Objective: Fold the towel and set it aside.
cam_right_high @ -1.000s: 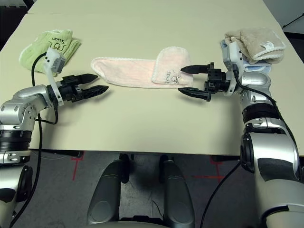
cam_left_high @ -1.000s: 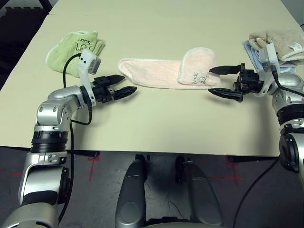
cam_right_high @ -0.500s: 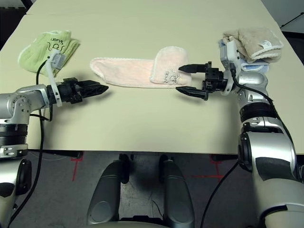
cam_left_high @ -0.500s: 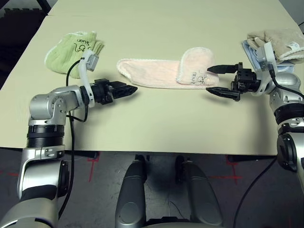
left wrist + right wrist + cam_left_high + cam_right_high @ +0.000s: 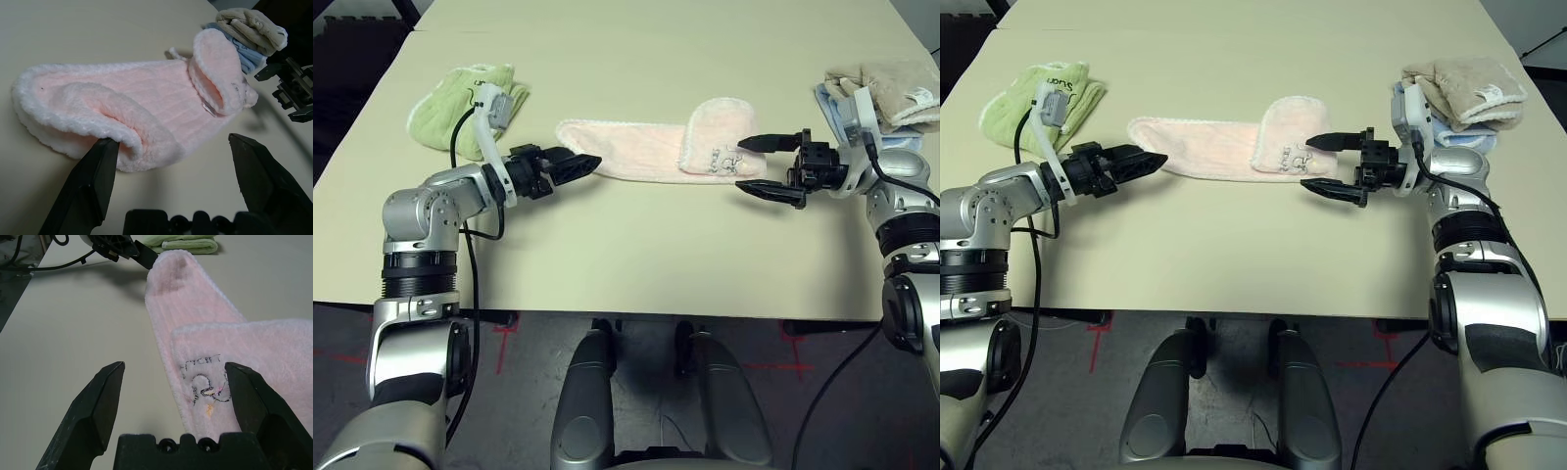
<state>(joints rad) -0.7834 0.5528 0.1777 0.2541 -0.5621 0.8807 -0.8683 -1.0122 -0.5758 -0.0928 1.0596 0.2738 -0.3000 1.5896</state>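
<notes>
The pale pink towel point(image 5: 636, 147) lies stretched across the table's middle, with its right end folded back over itself and showing an embroidered mark point(image 5: 724, 157). My left gripper point(image 5: 587, 164) is open at the towel's left end. In the left wrist view one finger point(image 5: 95, 176) touches the thick rolled edge of the towel point(image 5: 122, 107), the other stands apart over bare table. My right gripper point(image 5: 744, 164) is open beside the folded right end. In the right wrist view the towel point(image 5: 195, 333) lies just ahead of its spread fingers point(image 5: 98, 401). Neither gripper holds anything.
A light green towel point(image 5: 470, 98) with lettering lies at the back left, behind my left arm. A beige towel point(image 5: 886, 83) sits on a light blue one point(image 5: 832, 103) at the right edge, close behind my right wrist. Bare tabletop point(image 5: 646, 245) stretches to the front edge.
My left gripper has turned and moved forward and right, from bare table to the towel's left end. My right gripper has stayed in place beside the folded end. Both stayed open.
</notes>
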